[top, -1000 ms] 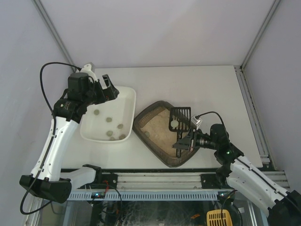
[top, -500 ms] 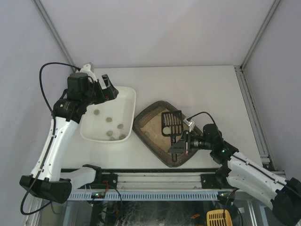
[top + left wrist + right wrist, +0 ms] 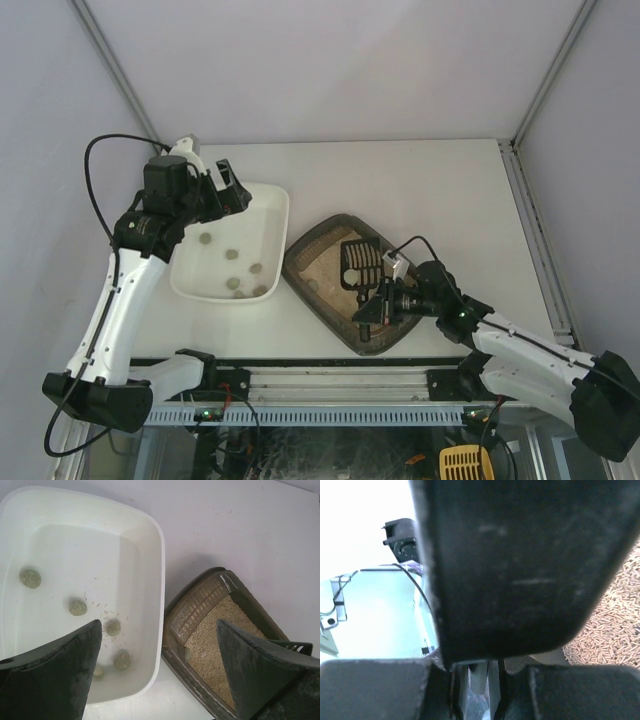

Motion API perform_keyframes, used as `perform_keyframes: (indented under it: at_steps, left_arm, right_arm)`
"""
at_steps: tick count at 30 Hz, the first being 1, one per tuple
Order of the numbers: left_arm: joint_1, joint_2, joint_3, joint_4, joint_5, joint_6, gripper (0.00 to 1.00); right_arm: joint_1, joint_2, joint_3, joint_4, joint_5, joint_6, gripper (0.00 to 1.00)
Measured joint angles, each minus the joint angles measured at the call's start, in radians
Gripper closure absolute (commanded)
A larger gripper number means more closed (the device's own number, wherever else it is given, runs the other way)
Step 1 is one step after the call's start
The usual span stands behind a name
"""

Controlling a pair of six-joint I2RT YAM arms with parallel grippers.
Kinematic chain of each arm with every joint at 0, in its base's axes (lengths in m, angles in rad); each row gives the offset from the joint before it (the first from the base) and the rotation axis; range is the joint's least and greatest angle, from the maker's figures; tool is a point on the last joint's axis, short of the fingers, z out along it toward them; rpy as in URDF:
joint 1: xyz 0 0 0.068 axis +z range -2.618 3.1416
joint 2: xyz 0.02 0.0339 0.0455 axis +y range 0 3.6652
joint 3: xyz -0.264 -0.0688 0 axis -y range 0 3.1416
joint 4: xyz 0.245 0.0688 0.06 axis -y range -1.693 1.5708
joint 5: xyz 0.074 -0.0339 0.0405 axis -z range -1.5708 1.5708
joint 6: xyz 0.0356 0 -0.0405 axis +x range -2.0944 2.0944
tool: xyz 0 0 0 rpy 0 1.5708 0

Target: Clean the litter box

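Observation:
The litter box [image 3: 300, 270] is a dark grey-brown tray of beige litter [image 3: 220, 647], lying at an angle at the table's middle front. A black slotted scoop [image 3: 361, 264] is over its right half, and a pale clump [image 3: 350, 278] rests on the slots. My right gripper [image 3: 374, 309] is shut on the scoop's handle [image 3: 520, 555], which fills the right wrist view. My left gripper [image 3: 232, 190] hangs open and empty above the far corner of the white tray [image 3: 276, 212]. Another clump [image 3: 186, 653] sits in the litter by the box's left rim.
The white tray [image 3: 161, 555] stands just left of the litter box [image 3: 199, 611], nearly touching it, with several greenish clumps [image 3: 78, 607] in it. The scoop's corner [image 3: 296, 647] shows past my left gripper [image 3: 159, 625]. An aluminium rail [image 3: 350, 380] runs along the near edge.
My right arm has carried the scoop left and nearer, still over the litter box. The left arm has not moved.

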Motion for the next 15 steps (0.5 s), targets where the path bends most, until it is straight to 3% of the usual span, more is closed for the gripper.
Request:
perform_keyframes:
  at_steps: [7, 11, 15]
  left_arm:
    - [0.050, 0.000, 0.000, -0.001, 0.017, -0.016, 0.00]
    - [0.214, 0.000, 0.000, 0.000, 0.087, -0.089, 0.00]
    - [0.449, -0.004, -0.019, 0.035, 0.204, -0.199, 0.00]
  right_arm:
    - [0.020, 0.119, 0.095, -0.036, 0.035, -0.029, 1.00]
    - [0.044, 0.256, 0.283, -0.130, 0.079, -0.084, 1.00]
    - [0.116, 0.440, 0.572, -0.275, 0.133, -0.159, 1.00]
